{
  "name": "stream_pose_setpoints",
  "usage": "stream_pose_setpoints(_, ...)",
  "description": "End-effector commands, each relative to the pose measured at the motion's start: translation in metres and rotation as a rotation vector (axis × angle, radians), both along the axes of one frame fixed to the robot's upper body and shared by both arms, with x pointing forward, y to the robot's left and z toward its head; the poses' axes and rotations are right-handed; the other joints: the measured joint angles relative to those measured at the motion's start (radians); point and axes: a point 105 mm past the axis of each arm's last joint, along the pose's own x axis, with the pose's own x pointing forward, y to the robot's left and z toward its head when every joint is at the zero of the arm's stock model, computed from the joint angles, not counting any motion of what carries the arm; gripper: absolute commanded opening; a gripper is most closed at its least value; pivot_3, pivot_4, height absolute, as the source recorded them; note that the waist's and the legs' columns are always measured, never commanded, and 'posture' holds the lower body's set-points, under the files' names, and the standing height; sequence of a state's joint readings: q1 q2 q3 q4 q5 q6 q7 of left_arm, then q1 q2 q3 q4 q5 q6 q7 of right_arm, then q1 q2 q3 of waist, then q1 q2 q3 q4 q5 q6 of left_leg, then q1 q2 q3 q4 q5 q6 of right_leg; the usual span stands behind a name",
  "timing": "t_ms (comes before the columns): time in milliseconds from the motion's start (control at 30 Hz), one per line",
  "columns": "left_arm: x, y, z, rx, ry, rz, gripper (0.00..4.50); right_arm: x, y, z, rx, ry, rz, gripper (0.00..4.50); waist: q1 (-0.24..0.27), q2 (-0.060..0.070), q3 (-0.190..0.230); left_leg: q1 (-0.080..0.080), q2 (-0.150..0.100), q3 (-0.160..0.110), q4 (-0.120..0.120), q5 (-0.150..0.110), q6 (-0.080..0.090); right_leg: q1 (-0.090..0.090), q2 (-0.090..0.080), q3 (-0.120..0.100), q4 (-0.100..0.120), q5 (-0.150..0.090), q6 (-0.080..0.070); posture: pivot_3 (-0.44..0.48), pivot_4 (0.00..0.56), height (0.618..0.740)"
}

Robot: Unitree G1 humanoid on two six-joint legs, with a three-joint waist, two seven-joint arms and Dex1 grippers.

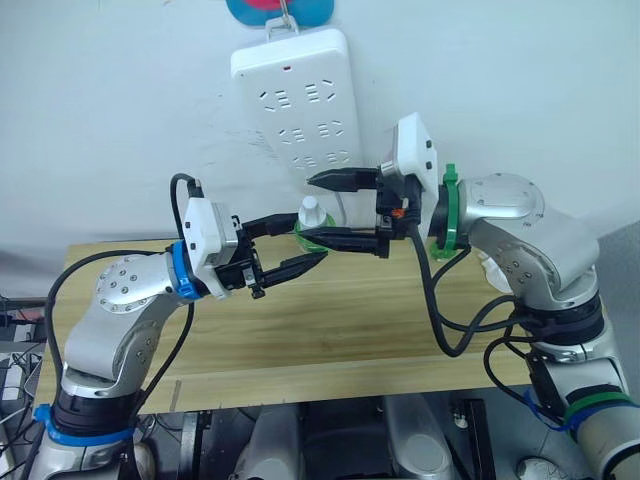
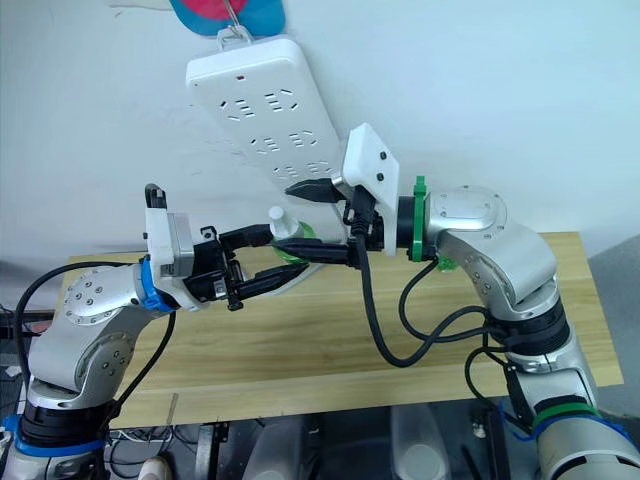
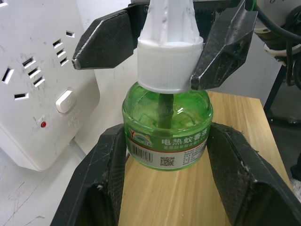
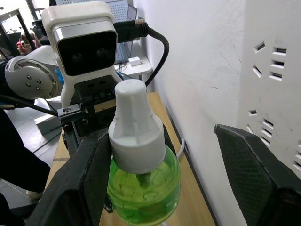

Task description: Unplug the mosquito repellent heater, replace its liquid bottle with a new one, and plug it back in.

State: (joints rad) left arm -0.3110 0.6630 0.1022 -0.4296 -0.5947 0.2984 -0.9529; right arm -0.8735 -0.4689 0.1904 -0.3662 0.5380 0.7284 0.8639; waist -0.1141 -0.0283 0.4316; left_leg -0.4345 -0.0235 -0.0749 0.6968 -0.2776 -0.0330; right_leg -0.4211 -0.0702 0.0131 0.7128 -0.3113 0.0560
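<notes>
A liquid bottle [image 3: 165, 123] of clear green plastic with a tall white cap [image 1: 311, 212] hangs in the air high above the wooden table [image 1: 350, 330], in front of the wall. My left gripper [image 1: 311, 238] is shut on its green body, one finger on each side. From the other side, my right gripper [image 1: 307, 208] stands open around the white cap, with one finger close against it and the other well away toward the wall. The mosquito repellent heater is out of view.
A long white power strip [image 1: 300, 100] hangs tilted on the wall right behind the bottle, its sockets unoccupied. Black cables [image 1: 450, 320] loop under my right arm above the table.
</notes>
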Motion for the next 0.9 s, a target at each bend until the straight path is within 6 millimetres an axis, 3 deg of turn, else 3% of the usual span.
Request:
stream_pose_setpoints(33, -0.009, 0.0, 0.008, -0.007, -0.041, -0.034, 2.23, -0.005, -0.009, 0.009, 0.028, -0.04, -0.015, 3.53, 0.0, 0.0, 0.0, 0.0, 0.0, 0.0, 0.0, 0.0, 0.0, 0.0, 0.0, 0.0, 0.0, 0.0, 0.0, -0.204, 0.371, 0.74)
stream_pose_setpoints(333, -0.003, 0.0, 0.011, -0.013, -0.046, -0.022, 2.23, -0.023, -0.008, 0.007, 0.015, -0.001, 0.076, 3.53, -0.001, 0.0, 0.0, 0.0, 0.0, 0.0, 0.0, 0.0, 0.0, 0.0, 0.0, 0.0, 0.0, 0.0, 0.0, -0.204, 0.37, 0.74)
stream_pose_setpoints(900, -0.007, -0.012, 0.008, -0.032, -0.045, -0.055, 2.23, -0.009, 0.015, 0.012, 0.057, -0.037, 0.08, 3.53, -0.001, 0.0, 0.0, 0.0, 0.0, 0.0, 0.0, 0.0, 0.0, 0.0, 0.0, 0.0, 0.0, 0.0, 0.0, -0.184, 0.376, 0.74)
